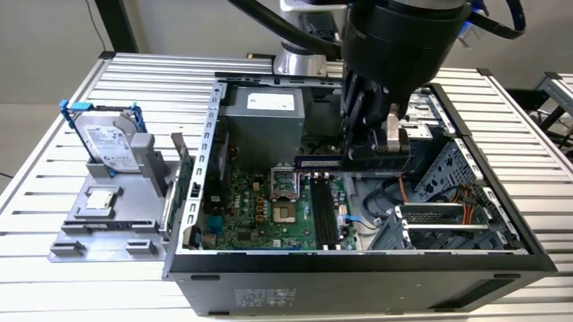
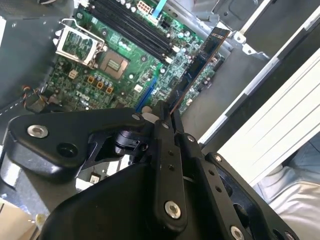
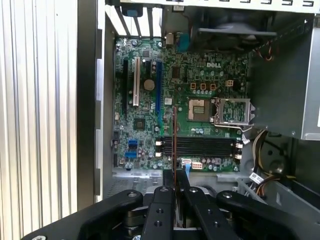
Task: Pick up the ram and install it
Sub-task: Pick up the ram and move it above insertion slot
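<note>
Slatted aluminium table (image 1: pixel 54 221) fills the near edge of the exterior view and carries everything else. Open computer case (image 1: pixel 358 282) lies on its side at centre, with its black near wall toward the camera and its interior facing up. Black arm (image 1: pixel 403 33) hangs over the far right part of the case. Grey power supply (image 1: pixel 264 124) sits in the case's far left corner. Green motherboard (image 1: pixel 268 215) lies flat on the near side of it.

Grey fixture (image 1: pixel 98 235) stands just beside the case on the exterior view's left. A hard drive (image 1: pixel 112 144) with blue brackets stands upright at its far end. A small square CPU chip (image 1: pixel 101 199) lies flat nearer on the same fixture.

Gripper (image 1: pixel 380 157): fingers clamped on one end of the ram (image 1: pixel 318 162). The ram is held level in the air above the far part of the motherboard, reaching from the gripper toward the exterior view's left.

In the second wrist view the ram (image 2: pixel 200 65) sticks out from the closed fingertips over the board. In the first wrist view it (image 3: pixel 174 145) shows edge-on as a thin line crossing one end of the black memory slots (image 3: pixel 200 147). It lies crosswise to them and is not seated in any slot. The CPU socket (image 1: pixel 284 215) sits just left of those slots in the exterior view.
</note>
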Controlling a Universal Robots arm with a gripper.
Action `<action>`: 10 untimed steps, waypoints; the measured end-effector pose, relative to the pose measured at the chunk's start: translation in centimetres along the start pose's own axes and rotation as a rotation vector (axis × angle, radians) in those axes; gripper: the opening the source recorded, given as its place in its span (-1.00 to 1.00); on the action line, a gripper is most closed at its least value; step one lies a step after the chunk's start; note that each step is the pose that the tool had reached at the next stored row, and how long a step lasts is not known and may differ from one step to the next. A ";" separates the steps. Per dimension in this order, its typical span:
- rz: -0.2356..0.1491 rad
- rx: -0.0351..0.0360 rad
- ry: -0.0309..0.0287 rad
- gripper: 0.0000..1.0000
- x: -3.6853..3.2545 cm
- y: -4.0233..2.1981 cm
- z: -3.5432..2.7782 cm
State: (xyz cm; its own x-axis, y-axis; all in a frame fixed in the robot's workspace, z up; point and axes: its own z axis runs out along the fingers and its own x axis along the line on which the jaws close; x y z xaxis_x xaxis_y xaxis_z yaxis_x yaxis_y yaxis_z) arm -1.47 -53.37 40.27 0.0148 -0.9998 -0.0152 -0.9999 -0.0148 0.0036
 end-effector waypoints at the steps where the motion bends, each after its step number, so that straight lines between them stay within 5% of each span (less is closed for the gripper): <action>1: 0.000 0.0000 0.0000 -1.00 0.00 -0.21 0.00; 10: 0.037 0.0006 0.0000 -1.00 -0.03 -1.60 0.05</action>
State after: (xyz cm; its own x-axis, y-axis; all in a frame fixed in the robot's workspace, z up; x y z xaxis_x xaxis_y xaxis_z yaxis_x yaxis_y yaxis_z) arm 0.13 -53.32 40.22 -0.0218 -0.9997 -0.0150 -0.9998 0.0217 0.0036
